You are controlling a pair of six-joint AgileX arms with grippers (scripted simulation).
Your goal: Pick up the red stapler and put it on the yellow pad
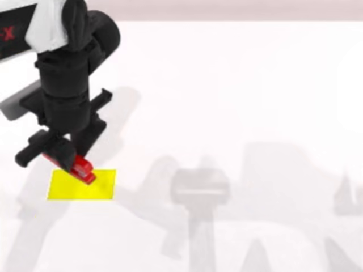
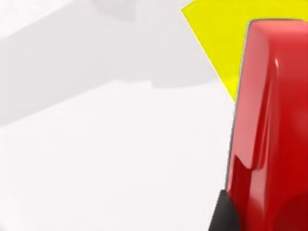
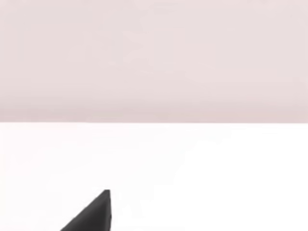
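Observation:
The red stapler [image 1: 84,170] is clamped in my left gripper [image 1: 67,158], which is shut on it at the table's left. The stapler's free end reaches over the far edge of the yellow pad [image 1: 82,186], a flat sheet lying on the white table. Whether the stapler touches the pad cannot be told. In the left wrist view the red stapler [image 2: 274,125] fills one side, with a corner of the yellow pad [image 2: 216,33] behind it and one dark finger [image 2: 222,216] against it. My right gripper [image 3: 94,216] shows only as a dark tip over bare table, out of the top view.
The white table [image 1: 238,85] carries only grey arm shadows across its front half. Its back edge [image 1: 227,21] meets a pale wall.

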